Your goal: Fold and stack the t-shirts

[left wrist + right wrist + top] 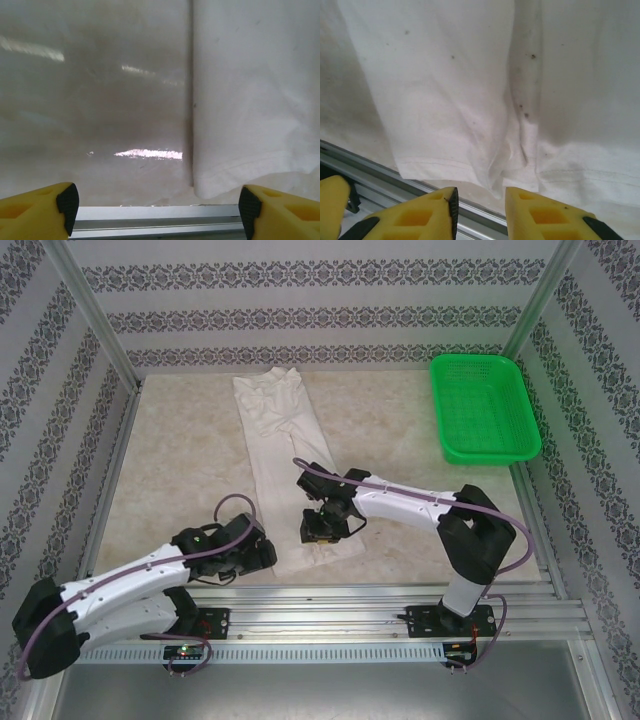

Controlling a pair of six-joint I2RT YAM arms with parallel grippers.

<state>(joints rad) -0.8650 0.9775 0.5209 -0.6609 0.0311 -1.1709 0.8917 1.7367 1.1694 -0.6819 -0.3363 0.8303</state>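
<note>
Left end effector (pixel 158 202): wide open, holding nothing, at 7 o'clock on the table (pixel 190 470), just beside the near left corner of the t-shirt (pixel 285 440).
T-shirt: white, a long flat strip from 12 o'clock down to 6 o'clock, mid table.
Right end effector (pixel 480 206): open just a little, nothing in it, over the near hem at 6 o'clock.
Basket (pixel 485 410): green, at 2 o'clock, well apart from the t-shirt.

The t-shirt (pixel 285 455) lies on the table (pixel 180 460), stretched from 12 o'clock toward 6. The basket (pixel 485 410) sits at 2 o'clock, well apart from it.
</note>
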